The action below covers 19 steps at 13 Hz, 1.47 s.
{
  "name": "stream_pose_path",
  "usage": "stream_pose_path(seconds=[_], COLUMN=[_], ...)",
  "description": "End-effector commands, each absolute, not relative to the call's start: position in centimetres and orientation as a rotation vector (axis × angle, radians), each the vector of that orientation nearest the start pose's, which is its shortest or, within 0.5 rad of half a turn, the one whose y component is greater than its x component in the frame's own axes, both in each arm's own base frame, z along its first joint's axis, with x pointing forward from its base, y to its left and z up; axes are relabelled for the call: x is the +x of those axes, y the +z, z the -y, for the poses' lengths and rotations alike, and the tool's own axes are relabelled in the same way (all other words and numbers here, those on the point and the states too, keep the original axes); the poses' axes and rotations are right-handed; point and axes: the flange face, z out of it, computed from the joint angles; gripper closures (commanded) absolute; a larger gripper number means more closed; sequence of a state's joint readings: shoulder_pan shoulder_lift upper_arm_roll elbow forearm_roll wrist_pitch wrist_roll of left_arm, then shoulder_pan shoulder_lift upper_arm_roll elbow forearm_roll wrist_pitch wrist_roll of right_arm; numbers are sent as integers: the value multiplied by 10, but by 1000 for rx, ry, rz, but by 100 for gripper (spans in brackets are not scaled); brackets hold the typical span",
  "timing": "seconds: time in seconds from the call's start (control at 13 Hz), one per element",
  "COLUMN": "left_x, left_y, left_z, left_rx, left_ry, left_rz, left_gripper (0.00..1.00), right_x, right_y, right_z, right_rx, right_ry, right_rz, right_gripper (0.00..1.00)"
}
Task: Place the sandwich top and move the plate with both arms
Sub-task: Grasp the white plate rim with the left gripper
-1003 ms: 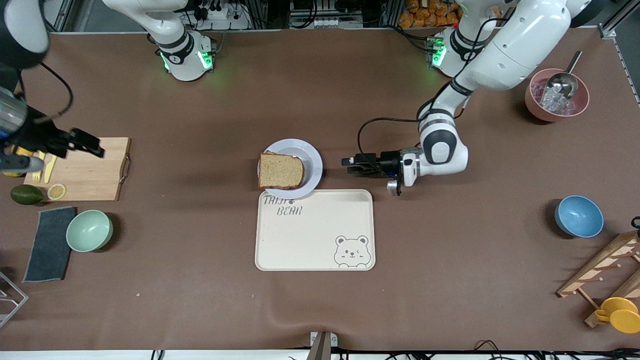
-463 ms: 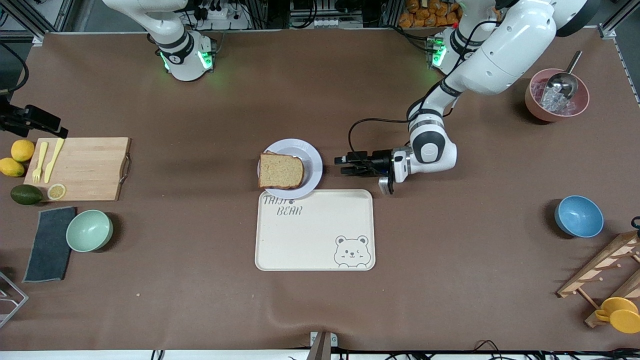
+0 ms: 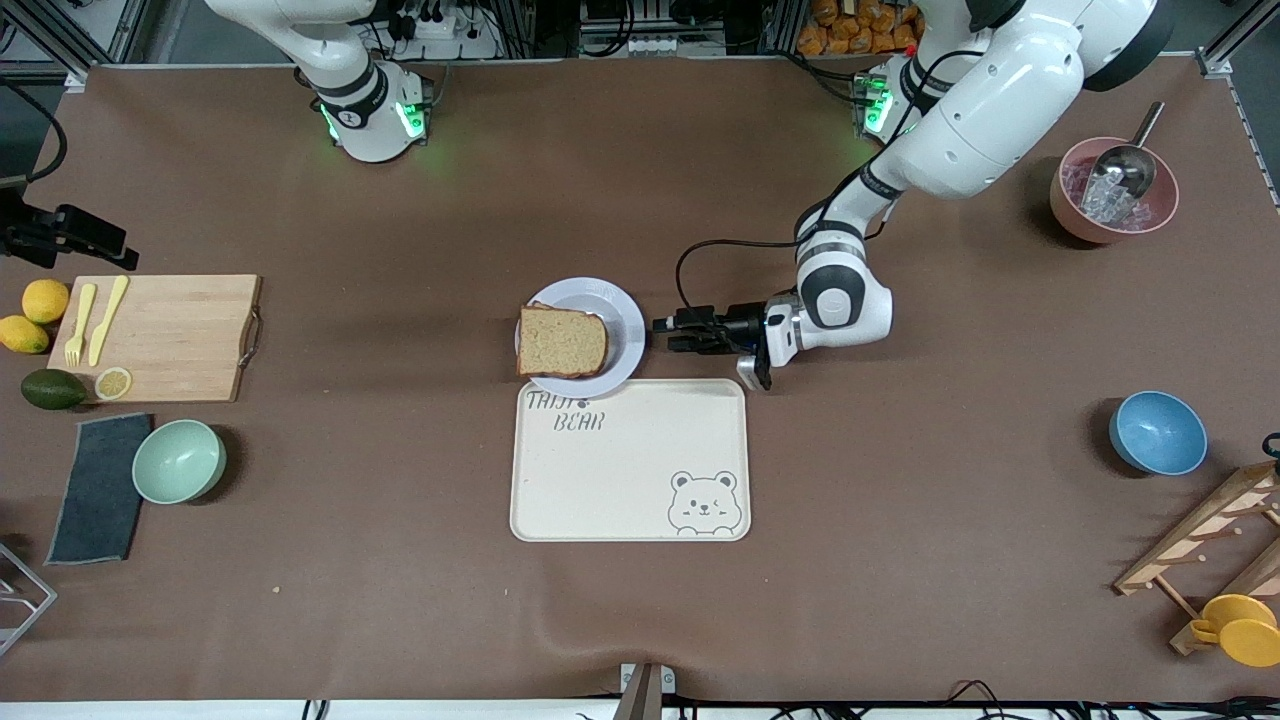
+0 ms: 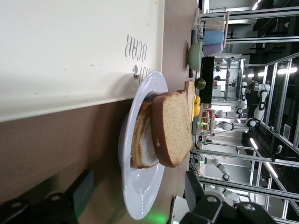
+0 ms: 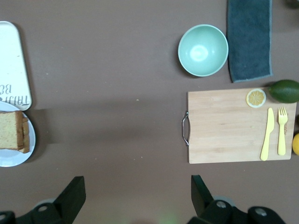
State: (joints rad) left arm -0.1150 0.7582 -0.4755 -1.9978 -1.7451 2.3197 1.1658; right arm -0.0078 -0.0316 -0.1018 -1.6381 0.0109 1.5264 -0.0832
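In the middle of the front frame, the plate [image 3: 612,310] rests on the brown tabletop [image 3: 400,560], touching the upper edge of the cream bear-printed tray [image 3: 630,470], which lies lower in the frame. The sandwich top [image 3: 562,341] lies on the stack on the plate, shifted toward the right arm's end so its crust overhangs the rim there; the left wrist view shows it as the upper slice [image 4: 172,128] over a white layer and a lower slice. The left gripper [image 3: 662,333] sits low just beside the plate's rim toward the left arm's end, at middle right of the frame, its 2 fingers apart and pointing at the plate, holding nothing. The right gripper [image 3: 110,250] hangs at the upper left edge of the front frame above the wooden cutting board [image 3: 170,335], fingers wide apart and empty, as the right wrist view shows [image 5: 135,196]; that arm waits. On the board lie a yellow knife [image 3: 108,318], a yellow fork [image 3: 78,336] and a lemon slice [image 3: 113,382]. Below the board in the frame stand a pale green bowl [image 3: 179,461] and a dark cloth [image 3: 100,487].
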Motion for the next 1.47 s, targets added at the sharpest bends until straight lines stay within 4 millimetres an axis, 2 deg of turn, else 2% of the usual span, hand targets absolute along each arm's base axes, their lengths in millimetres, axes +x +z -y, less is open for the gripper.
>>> stream_pose_path(seconds=[0.0, 0.23, 0.31, 0.46, 0.62, 0.85, 1.08, 1.39], left_x=[462, 459, 455, 453, 448, 450, 449, 450], left_y=[104, 104, 103, 98, 94, 92, 79, 75], left_z=[350, 354, 358, 359, 366, 374, 377, 382], left_rx=[1890, 1892, 1893, 1895, 1897, 1904, 1898, 1892], left_ry=[-19, -25, -32, -39, -53, -46, -29, -23], left_rz=[8, 16, 23, 20, 31, 41, 64, 75], left_gripper=[15, 20, 21, 21, 24, 29, 32, 39], right_x=[533, 530, 530, 529, 530, 528, 529, 520], right_y=[625, 624, 631, 636, 638, 639, 641, 654], right_z=[44, 46, 43, 48, 43, 37, 33, 40], right_rx=[-3158, -3157, -3161, -3162, -3161, -3160, -3163, -3149], right_ry=[119, 160, 139, 130, 122, 129, 117, 74], right_rz=[-2, -3, -3, -6, 13, 28, 40, 15], right_gripper=[0, 0, 0, 0, 0, 0, 0, 0])
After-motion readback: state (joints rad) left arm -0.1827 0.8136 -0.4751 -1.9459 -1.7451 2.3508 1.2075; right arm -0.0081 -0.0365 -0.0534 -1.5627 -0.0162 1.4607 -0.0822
